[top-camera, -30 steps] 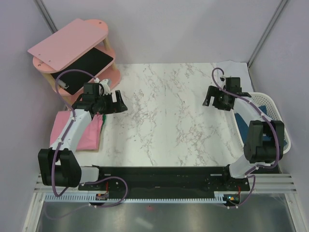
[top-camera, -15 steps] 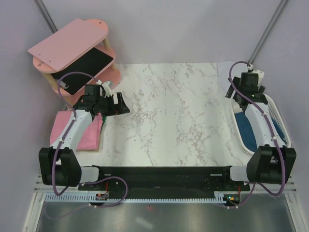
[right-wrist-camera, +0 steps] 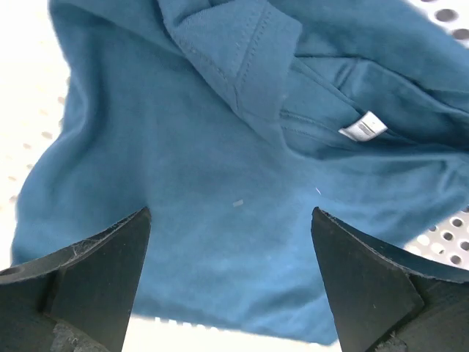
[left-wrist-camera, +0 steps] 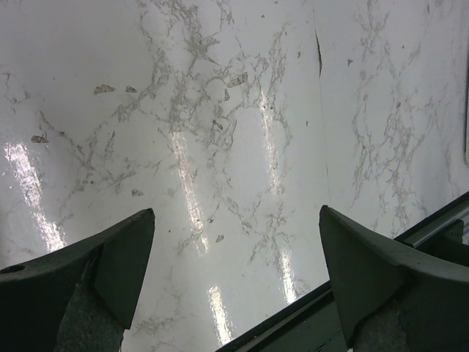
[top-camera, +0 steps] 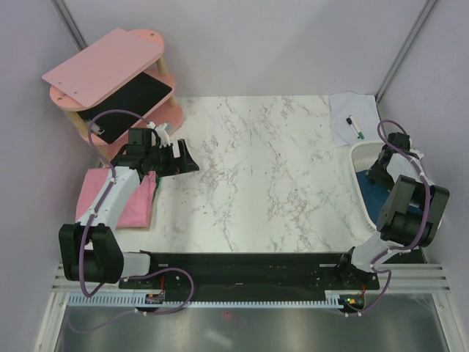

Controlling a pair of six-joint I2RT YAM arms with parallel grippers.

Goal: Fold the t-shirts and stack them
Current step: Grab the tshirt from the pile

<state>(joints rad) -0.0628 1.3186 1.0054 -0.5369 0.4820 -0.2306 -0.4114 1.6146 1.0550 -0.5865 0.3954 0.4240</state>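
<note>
A dark teal-blue t-shirt [right-wrist-camera: 220, 169] lies crumpled in the white perforated basket [top-camera: 364, 154] at the table's right edge; its white label faces up. My right gripper [right-wrist-camera: 231, 220] hangs open just above it, nothing between its fingers. In the top view that gripper [top-camera: 381, 167] sits over the basket, with a strip of the blue t-shirt [top-camera: 370, 192] showing. A folded pink t-shirt [top-camera: 130, 205] lies at the table's left edge under my left arm. My left gripper [top-camera: 183, 157] is open over bare marble, right of the pink t-shirt. The left wrist view shows only marble between the left gripper [left-wrist-camera: 236, 213] fingers.
A pink wooden shelf [top-camera: 110, 70] holding a black tablet stands at the back left. A small white cloth [top-camera: 353, 117] with a pen lies at the back right, behind the basket. A black rail [top-camera: 249, 260] runs along the near table edge.
My right arm has swung from the table's right part out over the basket and lowered toward the blue t-shirt, uncovering the white cloth. The left gripper has shifted slightly right.
</note>
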